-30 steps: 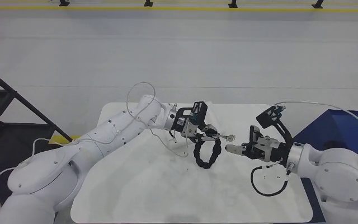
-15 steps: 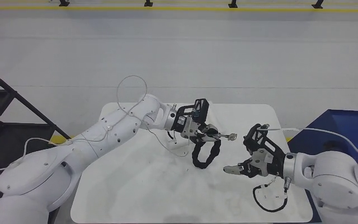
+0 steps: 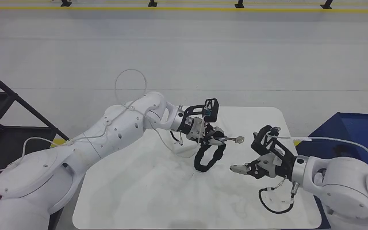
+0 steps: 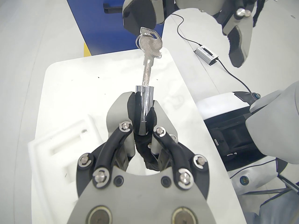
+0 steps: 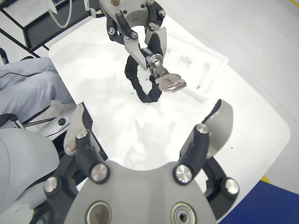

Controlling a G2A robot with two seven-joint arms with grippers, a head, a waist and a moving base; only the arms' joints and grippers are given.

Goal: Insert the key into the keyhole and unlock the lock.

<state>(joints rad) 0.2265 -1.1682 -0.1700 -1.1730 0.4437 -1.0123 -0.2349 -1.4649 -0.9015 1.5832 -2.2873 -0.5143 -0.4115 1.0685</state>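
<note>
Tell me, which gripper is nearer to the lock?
Left. The left gripper is shut on the lock, at its metal cylinder. The right gripper is open and apart from it, facing the head of the inserted key.

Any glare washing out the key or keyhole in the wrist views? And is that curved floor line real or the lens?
Left wrist view: bright highlights on the lock, but the key reads plainly against the table; the floor line bows near the border, likely lens distortion. Right wrist view: the keyhole face glints, key outline plain. Top view: even light, no glare.
</note>
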